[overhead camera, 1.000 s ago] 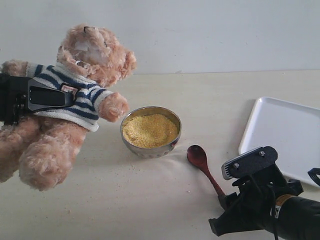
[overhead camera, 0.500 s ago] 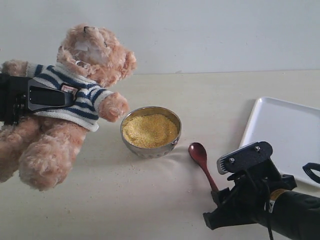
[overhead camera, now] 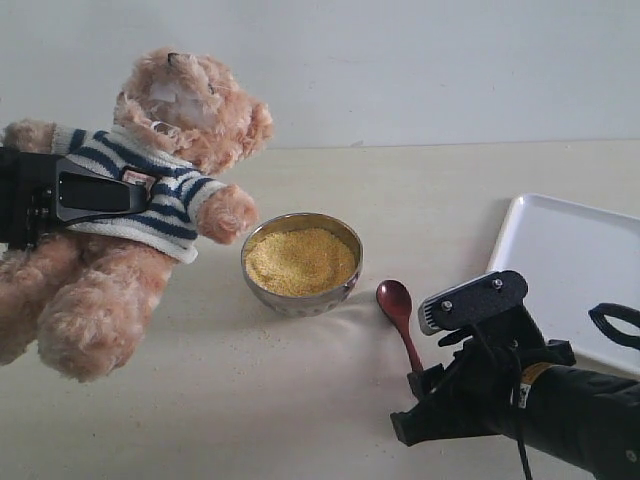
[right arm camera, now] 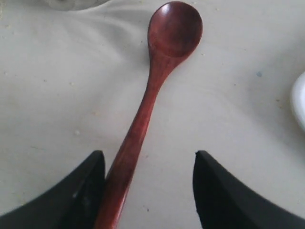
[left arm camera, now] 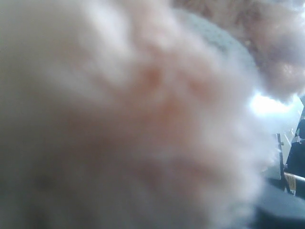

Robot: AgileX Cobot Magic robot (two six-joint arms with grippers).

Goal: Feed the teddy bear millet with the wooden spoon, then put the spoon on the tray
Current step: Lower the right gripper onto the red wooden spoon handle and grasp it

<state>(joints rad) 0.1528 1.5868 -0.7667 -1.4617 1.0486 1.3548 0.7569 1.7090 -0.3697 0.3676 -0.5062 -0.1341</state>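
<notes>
Found wooden spoon (right arm camera: 157, 86) flat on bench (overhead camera: 200, 400), between metal bowl (overhead camera: 300, 302) of millet (overhead camera: 300, 260) and tray (overhead camera: 570, 260), touching neither. Noted handle running lengthwise into right end effector (right arm camera: 147, 162), oval end pointing away toward millet. Jaws wide open astride handle, gripping nothing. Judged right arm far nearer. Saw left end effector (overhead camera: 120, 192) clamped on teddy bear (overhead camera: 170, 150), held off bench. Logged, against a second earlier: shift of right end effector toward metal bowl, wider jaws, slight turn of spoon.
</notes>
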